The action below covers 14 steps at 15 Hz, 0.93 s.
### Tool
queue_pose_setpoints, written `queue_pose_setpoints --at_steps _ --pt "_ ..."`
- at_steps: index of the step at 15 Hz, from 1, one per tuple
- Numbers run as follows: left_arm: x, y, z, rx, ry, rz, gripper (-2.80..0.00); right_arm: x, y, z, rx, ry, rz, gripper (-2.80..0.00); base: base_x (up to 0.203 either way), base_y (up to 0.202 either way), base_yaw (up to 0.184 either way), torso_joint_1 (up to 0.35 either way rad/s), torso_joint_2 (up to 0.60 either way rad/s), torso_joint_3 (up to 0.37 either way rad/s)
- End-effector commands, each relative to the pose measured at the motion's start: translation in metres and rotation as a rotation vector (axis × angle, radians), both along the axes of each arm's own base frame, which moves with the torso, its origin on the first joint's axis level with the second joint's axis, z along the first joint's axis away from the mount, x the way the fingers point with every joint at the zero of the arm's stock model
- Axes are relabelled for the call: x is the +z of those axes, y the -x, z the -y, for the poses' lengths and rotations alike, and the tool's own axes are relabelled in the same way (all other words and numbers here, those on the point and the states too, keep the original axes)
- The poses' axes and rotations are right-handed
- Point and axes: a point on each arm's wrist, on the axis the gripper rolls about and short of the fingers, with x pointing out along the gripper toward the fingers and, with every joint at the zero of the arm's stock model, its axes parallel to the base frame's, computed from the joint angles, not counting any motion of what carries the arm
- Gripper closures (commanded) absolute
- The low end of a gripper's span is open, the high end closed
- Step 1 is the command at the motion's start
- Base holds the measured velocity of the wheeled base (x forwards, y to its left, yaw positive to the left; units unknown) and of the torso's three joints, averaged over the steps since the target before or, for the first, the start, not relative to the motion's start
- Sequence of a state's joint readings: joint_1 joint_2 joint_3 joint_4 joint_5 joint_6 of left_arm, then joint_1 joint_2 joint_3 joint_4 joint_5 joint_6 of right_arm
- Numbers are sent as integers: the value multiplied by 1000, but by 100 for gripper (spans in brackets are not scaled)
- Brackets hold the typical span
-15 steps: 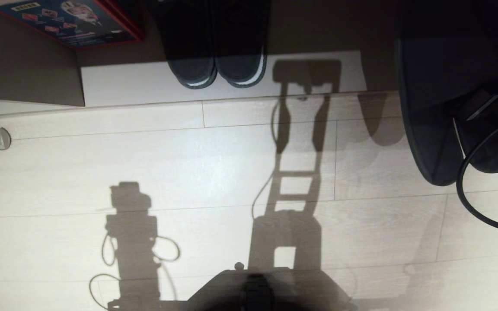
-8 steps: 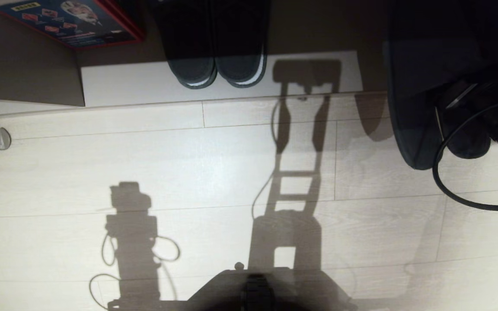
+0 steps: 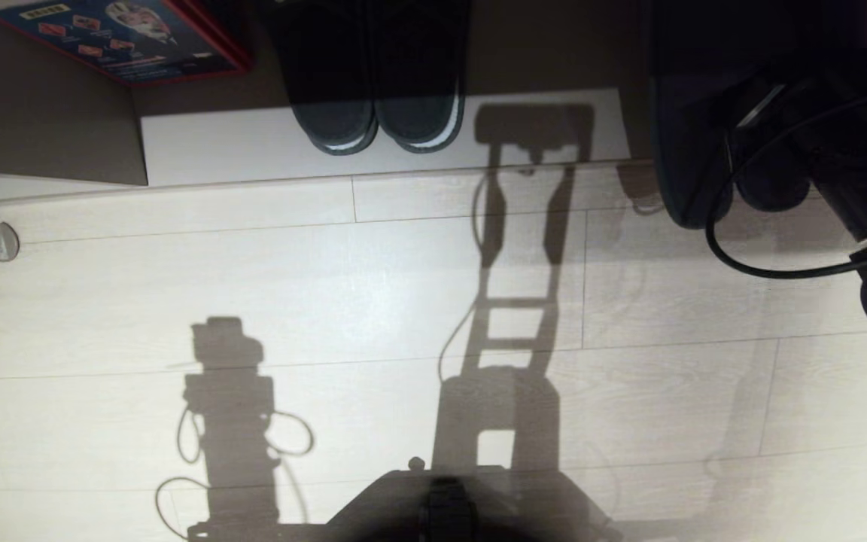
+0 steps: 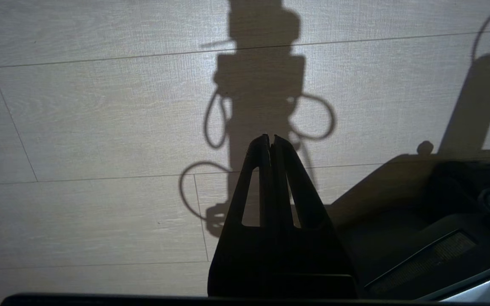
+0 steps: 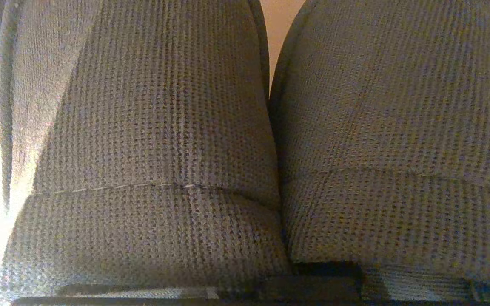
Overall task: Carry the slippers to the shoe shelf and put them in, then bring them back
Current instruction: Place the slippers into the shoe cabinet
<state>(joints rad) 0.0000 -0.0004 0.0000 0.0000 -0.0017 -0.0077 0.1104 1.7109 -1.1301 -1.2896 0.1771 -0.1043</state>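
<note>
The slippers are a dark charcoal pair hanging at the far right of the head view, soles turned outward, over the right end of the shoe shelf's pale base board. My right gripper is shut on them, and its fingers are hidden behind the shoes. In the right wrist view their two knit uppers fill the picture side by side. My left gripper hangs shut and empty over the floor.
A dark pair with white stripes stands in the shelf's cubby, beside a red and blue box. A black cable loops below the right arm. A round floor fitting lies at the left; my base shows at the bottom.
My right arm has carried the slippers down and to the left, from over the floor boards to the front edge of the shelf. The left arm has not moved.
</note>
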Motion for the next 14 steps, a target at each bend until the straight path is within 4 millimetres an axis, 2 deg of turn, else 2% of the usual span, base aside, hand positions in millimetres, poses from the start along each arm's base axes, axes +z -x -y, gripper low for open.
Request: queue_pose_setpoints --at_steps 1,4,7,11,12,14 --pt "0 0 0 0 2 0 0 -2 -25 -3 -3 -3 18 0 0 0 0 0 0 0" --pt "0 0 0 0 2 0 0 1 -39 -4 -7 -8 32 0 0 0 0 0 0 0" --pt "0 0 0 2 2 1 0 7 -63 -6 -29 -31 60 0 0 0 0 0 0 0" --pt "0 0 0 1 2 1 0 1 -75 -7 -52 -53 53 0 0 0 0 0 0 0" --pt "0 0 0 2 2 1 0 1 -75 -7 -52 -53 53 -280 0 0 0 0 0 0" --pt "0 0 0 0 2 1 0 3 -76 -7 -52 -55 61 -280 0 0 0 0 0 0"
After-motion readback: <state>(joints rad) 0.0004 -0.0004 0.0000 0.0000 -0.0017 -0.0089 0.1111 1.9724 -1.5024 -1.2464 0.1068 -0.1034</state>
